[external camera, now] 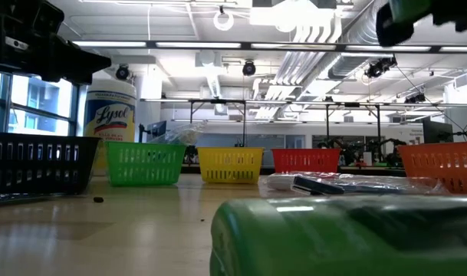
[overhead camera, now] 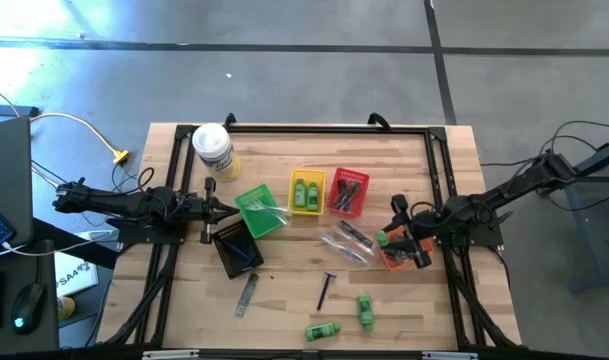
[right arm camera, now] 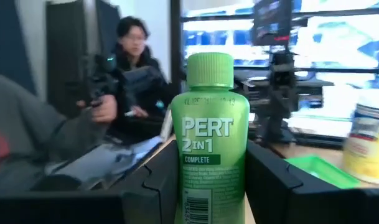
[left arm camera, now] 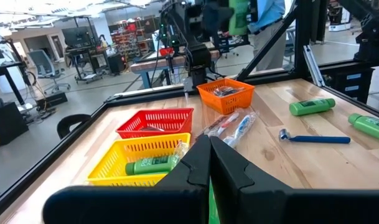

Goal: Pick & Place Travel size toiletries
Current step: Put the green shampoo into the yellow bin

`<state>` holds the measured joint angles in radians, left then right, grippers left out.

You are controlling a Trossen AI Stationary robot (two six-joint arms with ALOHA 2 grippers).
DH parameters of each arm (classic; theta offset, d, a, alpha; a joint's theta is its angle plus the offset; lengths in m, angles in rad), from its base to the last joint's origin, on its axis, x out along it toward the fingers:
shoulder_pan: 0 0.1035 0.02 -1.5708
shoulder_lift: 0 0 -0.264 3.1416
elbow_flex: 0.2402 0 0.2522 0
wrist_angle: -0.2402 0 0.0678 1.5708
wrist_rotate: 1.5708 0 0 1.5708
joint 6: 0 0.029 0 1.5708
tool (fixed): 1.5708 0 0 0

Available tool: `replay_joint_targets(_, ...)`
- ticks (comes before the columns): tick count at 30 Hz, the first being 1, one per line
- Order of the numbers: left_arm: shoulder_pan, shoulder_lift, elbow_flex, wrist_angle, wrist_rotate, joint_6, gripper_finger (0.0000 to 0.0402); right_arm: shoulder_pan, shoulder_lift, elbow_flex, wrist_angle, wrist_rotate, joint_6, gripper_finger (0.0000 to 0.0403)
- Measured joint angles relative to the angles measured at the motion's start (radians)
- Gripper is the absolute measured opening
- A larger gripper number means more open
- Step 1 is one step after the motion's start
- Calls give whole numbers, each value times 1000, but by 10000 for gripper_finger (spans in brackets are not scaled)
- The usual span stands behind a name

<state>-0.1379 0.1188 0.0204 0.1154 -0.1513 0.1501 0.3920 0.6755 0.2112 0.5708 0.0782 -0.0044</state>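
The right gripper (overhead camera: 402,240) holds a bright green mini bottle (right arm camera: 208,140) between its two dark fingers, above the orange basket (overhead camera: 396,255) on the right side of the wooden desk (overhead camera: 284,310). In the right wrist view the bottle stands upright, its ribbed round cap at the top and its white lettering facing the camera; the glossy plastic body is rounded at the shoulders.

Two more green bottles (overhead camera: 323,329) lie on their sides near the desk's front edge, one roughly crosswise, the other (overhead camera: 364,311) pointing front to back. A dark blue razor (overhead camera: 326,290) lies beside them, handle toward the front. Two other bottles lie in the yellow basket (overhead camera: 306,192).

The left gripper (overhead camera: 210,208) is closed on nothing, over the black basket (overhead camera: 236,246) and green basket (overhead camera: 259,212).
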Motion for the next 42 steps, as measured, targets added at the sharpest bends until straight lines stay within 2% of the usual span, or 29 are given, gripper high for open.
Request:
replay_joint_targets(3, 0, 0, 0, -4, 0, 1, 0, 0, -52, -50, -3, 51, -2, 138)
replay_joint_targets(6, 0, 0, 0, -8, 0, 2, 0, -5, -143, -51, -56, 57, -24, 136)
replay_joint_targets(14, 0, 0, 0, -13, 0, 2, 0, -22, -388, -53, -329, 48, -27, 138)
replay_joint_targets(21, 0, 0, 0, -13, -21, 2, 0, -22, -504, -118, -323, 40, -44, 138)
replay_joint_targets(28, 0, 0, 0, -22, -24, 1, 0, -22, -564, -202, -249, 47, -73, 140)
replay_joint_targets(42, 0, 0, 0, -58, -27, -2, 0, -21, -568, -203, -264, 30, -72, 141)
